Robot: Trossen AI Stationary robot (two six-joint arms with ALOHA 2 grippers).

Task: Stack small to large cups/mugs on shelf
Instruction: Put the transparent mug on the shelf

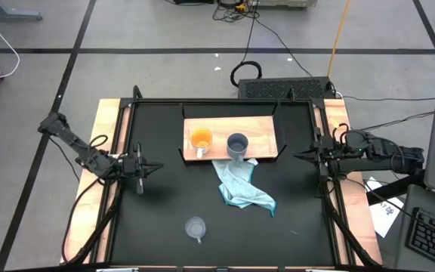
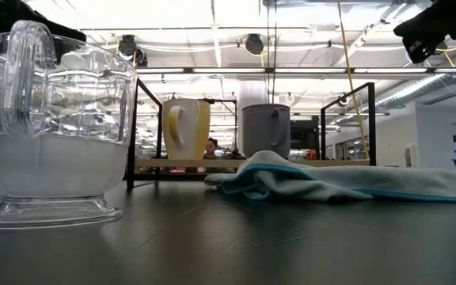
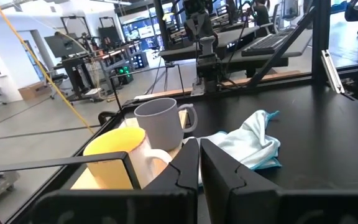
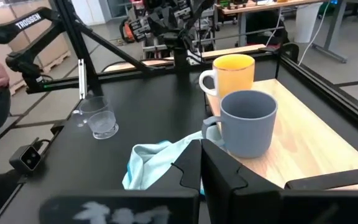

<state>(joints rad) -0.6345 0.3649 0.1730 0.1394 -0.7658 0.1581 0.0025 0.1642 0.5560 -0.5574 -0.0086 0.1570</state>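
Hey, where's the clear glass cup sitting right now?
In the high view, the glass cup stands alone on the black table, near its front edge, apart from the blue cloth and the wooden shelf.

Orange mug, grey-blue mug, clear glass cup, light-brown shelf, seemingly pale-blue cloth.

a robotics lab or open workshop hall. the black table stands on a grey concrete floor marked with dark tape lines, with loose cables trailing across it. beyond the table, rows of workbenches carry monitors and keyboards, and other robot arms stand there. overhead run exposed ducts and strip lights.
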